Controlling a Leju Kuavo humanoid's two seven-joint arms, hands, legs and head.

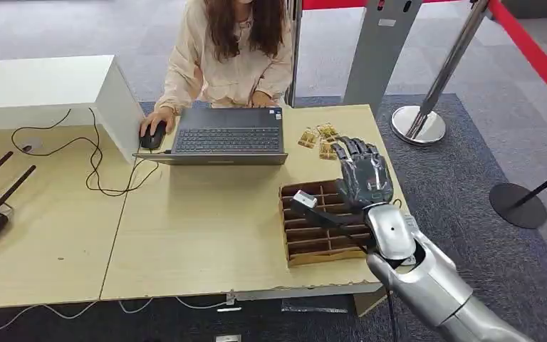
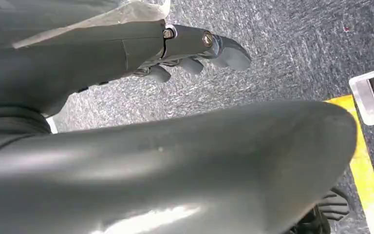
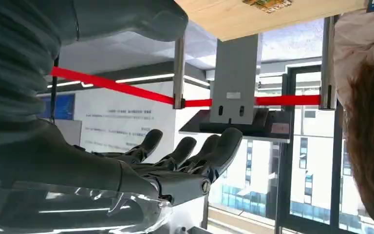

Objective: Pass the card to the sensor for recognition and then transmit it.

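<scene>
A brown divided tray (image 1: 306, 246) sits at the table's (image 1: 199, 235) right edge; what its slots hold cannot be told. The right hand (image 1: 362, 173) hovers over its far end, fingers spread, holding nothing. Cards (image 1: 318, 140) lie just beyond, beside a laptop (image 1: 221, 135) a person (image 1: 224, 50) uses. The left hand (image 2: 195, 48) hangs over carpet, fingers open, empty.

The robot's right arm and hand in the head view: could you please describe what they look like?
The right arm is a silver, rounded metal shell with a glossy finish. The right hand is dark grey, with segmented fingers and a smooth back covered in shiny clear plastic. A thin black cable runs alongside the wrist. In the right wrist view, the hand's fingers look dark and smooth, with a visible screw.
</scene>
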